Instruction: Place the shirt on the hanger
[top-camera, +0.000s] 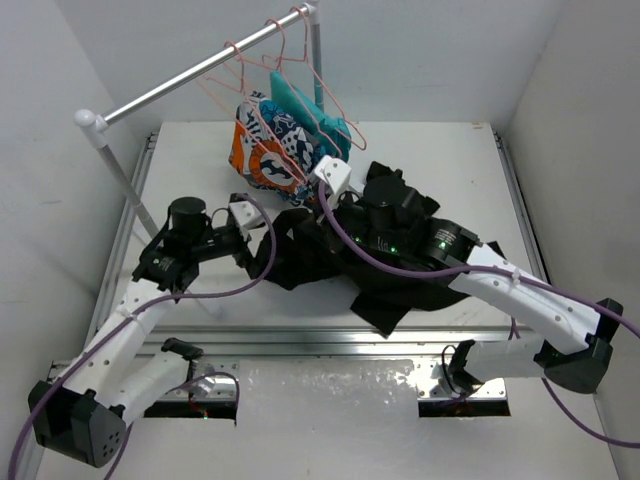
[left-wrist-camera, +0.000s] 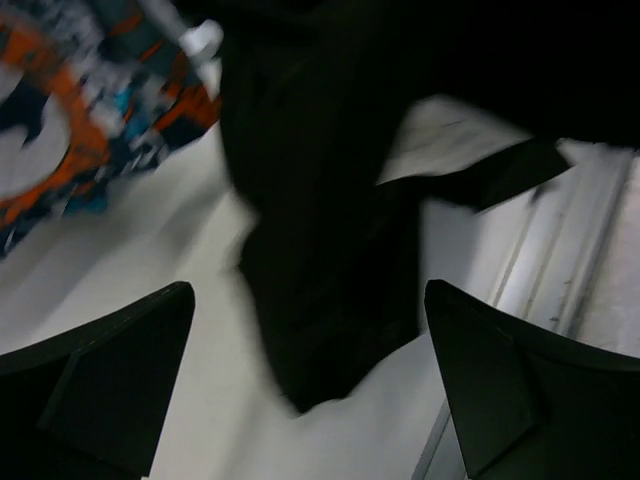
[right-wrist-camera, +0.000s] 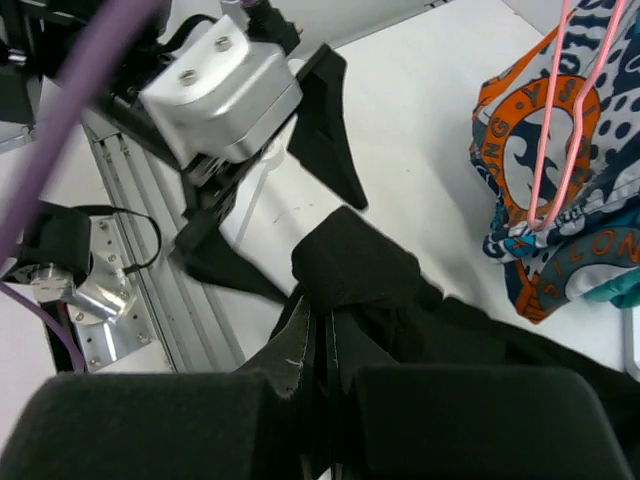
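The shirt (top-camera: 300, 255) lies crumpled in the middle of the table (top-camera: 200, 170), the right gripper (right-wrist-camera: 318, 335) pinches a fold of it and the left gripper (left-wrist-camera: 308, 290) hangs wide open nearby, so I judge this the pick-up step; next the neck opening must reach the hanger (right-wrist-camera: 547, 120) on the rail (top-camera: 170, 79).

The left wrist view is blurred: the shirt (left-wrist-camera: 330, 230) reads only as a soft-edged dark mass. The patterned garment (left-wrist-camera: 70, 120), cut by the left edge, is streaks of orange, white and blue. The left gripper (left-wrist-camera: 308, 295) has both fingers cropped at the bottom. In the right wrist view, the right gripper (right-wrist-camera: 322, 335) has its fingertips buried in black cloth, and the pink wire hanger (right-wrist-camera: 551, 105) loses its hook past the top edge. From above, the right arm (top-camera: 520, 285) covers much of the shirt.
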